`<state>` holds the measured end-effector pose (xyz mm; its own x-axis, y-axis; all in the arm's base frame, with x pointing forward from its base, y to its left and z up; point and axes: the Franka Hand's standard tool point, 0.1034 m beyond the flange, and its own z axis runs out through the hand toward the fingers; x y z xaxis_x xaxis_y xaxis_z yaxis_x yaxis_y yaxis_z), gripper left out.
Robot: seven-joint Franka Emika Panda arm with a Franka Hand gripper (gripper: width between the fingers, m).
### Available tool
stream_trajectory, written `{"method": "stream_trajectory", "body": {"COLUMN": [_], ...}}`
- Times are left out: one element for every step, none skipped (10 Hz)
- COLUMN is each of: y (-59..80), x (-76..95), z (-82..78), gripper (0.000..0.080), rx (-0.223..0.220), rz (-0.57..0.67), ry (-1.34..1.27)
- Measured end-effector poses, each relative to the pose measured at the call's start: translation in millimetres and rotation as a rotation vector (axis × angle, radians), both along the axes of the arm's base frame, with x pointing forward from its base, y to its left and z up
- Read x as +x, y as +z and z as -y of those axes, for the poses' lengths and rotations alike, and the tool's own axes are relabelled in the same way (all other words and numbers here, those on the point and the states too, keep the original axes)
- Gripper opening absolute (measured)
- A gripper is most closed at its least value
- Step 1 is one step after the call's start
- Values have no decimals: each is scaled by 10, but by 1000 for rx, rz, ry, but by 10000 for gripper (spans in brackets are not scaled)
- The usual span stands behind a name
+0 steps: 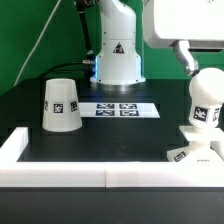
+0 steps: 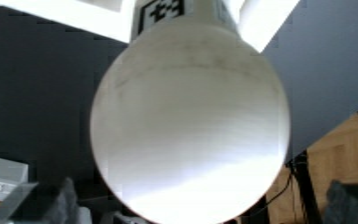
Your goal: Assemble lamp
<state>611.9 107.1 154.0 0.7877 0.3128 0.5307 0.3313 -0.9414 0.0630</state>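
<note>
Gripper (image 1: 191, 68) is right at the top of the bulb (image 1: 205, 102), which stands on the base (image 1: 197, 150) at the exterior view's right. Honestly, it's not clamped. Shade (image 1: 60, 105) sits well apart.

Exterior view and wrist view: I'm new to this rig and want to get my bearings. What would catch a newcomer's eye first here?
The white rounded bulb nearly fills the wrist view. In the exterior view it stands upright over the flat base at the exterior view's right, with the gripper close beside its top. The tapered shade sits alone at the exterior view's left, beside the marker board.
</note>
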Motion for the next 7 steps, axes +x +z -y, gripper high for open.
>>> {"method": "stream_trajectory", "body": {"y": [-43, -60, -36, -37, -54, -86, -110], "x": [-37, -77, -32, -20, -38, -67, -57], "z": [-33, -92, -48, -20, -16, -8, 3], "gripper": [699, 699, 699, 699, 699, 699, 699], "rx": [5, 9, 5, 2, -4, -17, -25], "rz": [-48, -159, -216, -256, -303, -375, -425], "ry": [-1, 6, 7, 8, 17, 34, 44]}}
